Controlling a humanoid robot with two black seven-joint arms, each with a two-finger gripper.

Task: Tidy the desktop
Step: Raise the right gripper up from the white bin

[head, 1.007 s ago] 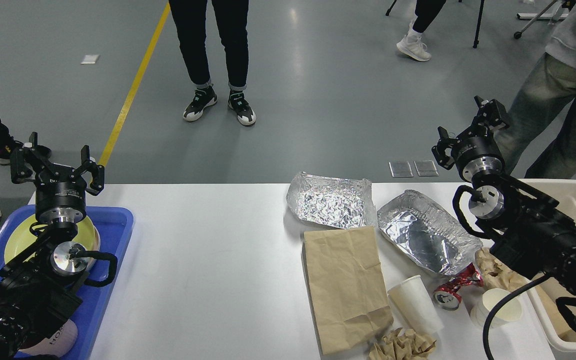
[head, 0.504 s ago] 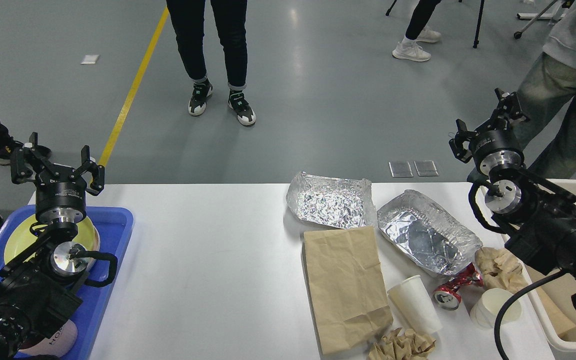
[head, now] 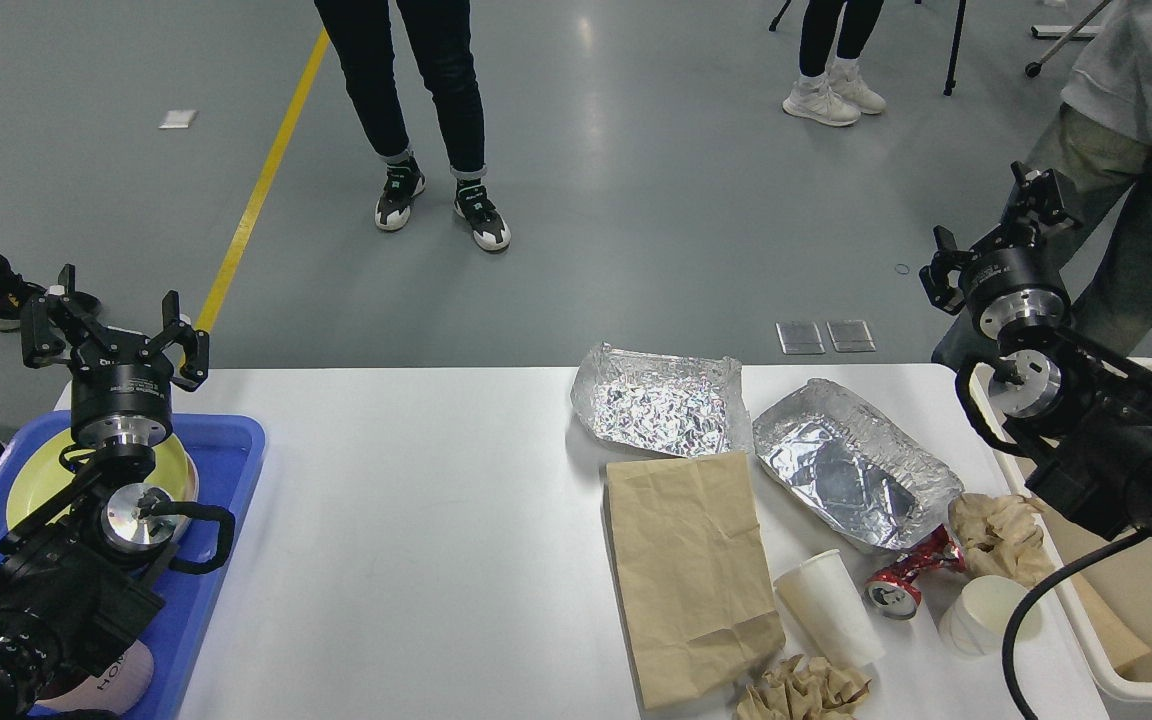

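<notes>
The white desktop (head: pixel 416 520) fills the lower middle of the head view. On its right half lie two crumpled foil trays (head: pixel 661 400) (head: pixel 851 460), a flat brown paper bag (head: pixel 686 565), a tipped white paper cup (head: pixel 829 608), a second white cup (head: pixel 986 615), a crushed red can (head: pixel 911 575) and crumpled brown paper (head: pixel 806 690) (head: pixel 1001 535). My left gripper (head: pixel 111 325) is open and empty, raised above the blue tray. My right gripper (head: pixel 1001 240) is open and empty, raised above the table's far right corner.
A blue tray (head: pixel 226 470) at the left edge holds a yellow plate (head: pixel 176 465) and a pink item. A beige bin (head: pixel 1151 385) stands at the right edge under my right arm. People stand on the grey floor beyond the table.
My right gripper has moved right and slightly up, from over the table's far edge to above the bin side. The left arm has not moved. People behind have shifted their feet.
</notes>
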